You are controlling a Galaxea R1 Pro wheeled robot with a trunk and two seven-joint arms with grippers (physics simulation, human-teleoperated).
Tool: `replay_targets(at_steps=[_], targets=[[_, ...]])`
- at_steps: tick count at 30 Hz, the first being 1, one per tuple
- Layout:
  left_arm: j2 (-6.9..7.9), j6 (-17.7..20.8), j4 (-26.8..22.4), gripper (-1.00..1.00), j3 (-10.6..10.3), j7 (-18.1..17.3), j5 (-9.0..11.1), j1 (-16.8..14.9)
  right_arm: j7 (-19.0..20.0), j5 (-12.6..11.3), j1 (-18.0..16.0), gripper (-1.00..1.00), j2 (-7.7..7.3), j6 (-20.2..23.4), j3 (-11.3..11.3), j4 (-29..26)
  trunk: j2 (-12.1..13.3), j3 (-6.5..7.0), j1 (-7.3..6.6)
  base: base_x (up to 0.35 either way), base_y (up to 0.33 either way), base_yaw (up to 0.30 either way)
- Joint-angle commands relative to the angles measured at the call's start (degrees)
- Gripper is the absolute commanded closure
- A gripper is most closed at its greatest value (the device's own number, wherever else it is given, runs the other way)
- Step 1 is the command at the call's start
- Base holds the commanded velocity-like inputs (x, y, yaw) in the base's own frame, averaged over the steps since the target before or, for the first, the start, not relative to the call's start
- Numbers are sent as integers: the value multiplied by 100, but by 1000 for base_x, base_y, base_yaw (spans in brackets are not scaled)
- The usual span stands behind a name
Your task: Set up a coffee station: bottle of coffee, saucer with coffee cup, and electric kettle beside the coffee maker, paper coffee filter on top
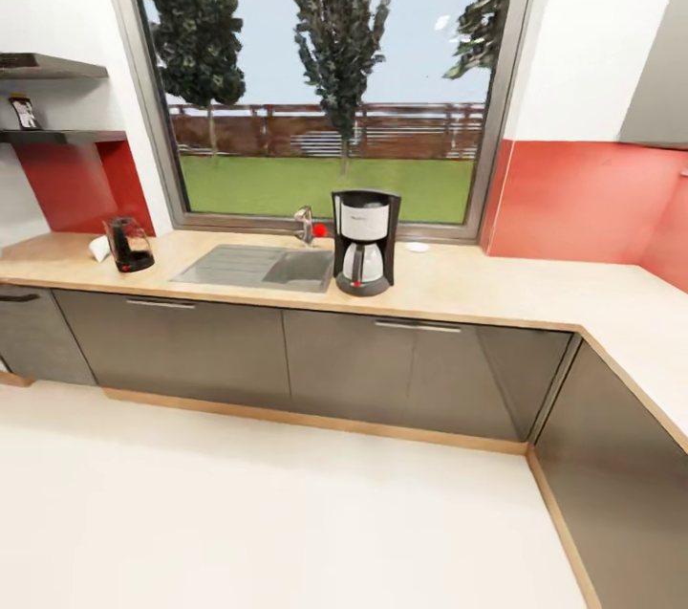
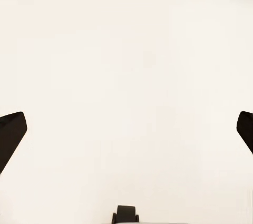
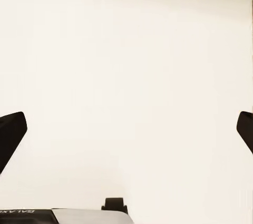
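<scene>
Still the approach step: both end effectors, left (image 2: pixel 126 129) and right (image 3: pixel 126 129), hang spread and empty, so next roll toward the bottle of coffee (image 1: pixel 23 112) on the kitchen shelf (image 1: pixel 67 137), at ten o'clock from the coffee maker (image 1: pixel 364 241)

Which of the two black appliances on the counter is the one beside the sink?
The coffee maker: tall, silver-fronted, standing right at the sink's right end. The electric kettle is the shorter, rounded one, apart from the sink near the counter's left end.

Beige wood-grain kitchen countertop (image 1: pixel 497 289), dark grey, silver-fronted coffee maker (image 1: pixel 364 241).
</scene>
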Motion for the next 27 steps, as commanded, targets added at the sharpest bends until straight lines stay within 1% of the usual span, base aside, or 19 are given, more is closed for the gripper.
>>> replay_targets(at_steps=[1,8,23,27], targets=[[-3,-20,7,-100,24,-8,5,-7,-2,1,-1,-100,0,-17,-5,1,-12,-13,7,337,0,277],[-3,-20,7,-100,34,-8,16,-7,-2,1,-3,-100,0,-23,-5,1,-12,7,7,337,59,270],[-3,-20,7,-100,50,-8,17,-7,-2,1,-2,-100,0,-25,4,1,-12,87,7,328,168,233],[-3,-20,7,-100,49,-8,-4,-7,-2,1,-4,-100,0,-25,4,1,-12,108,7,330,72,230]])
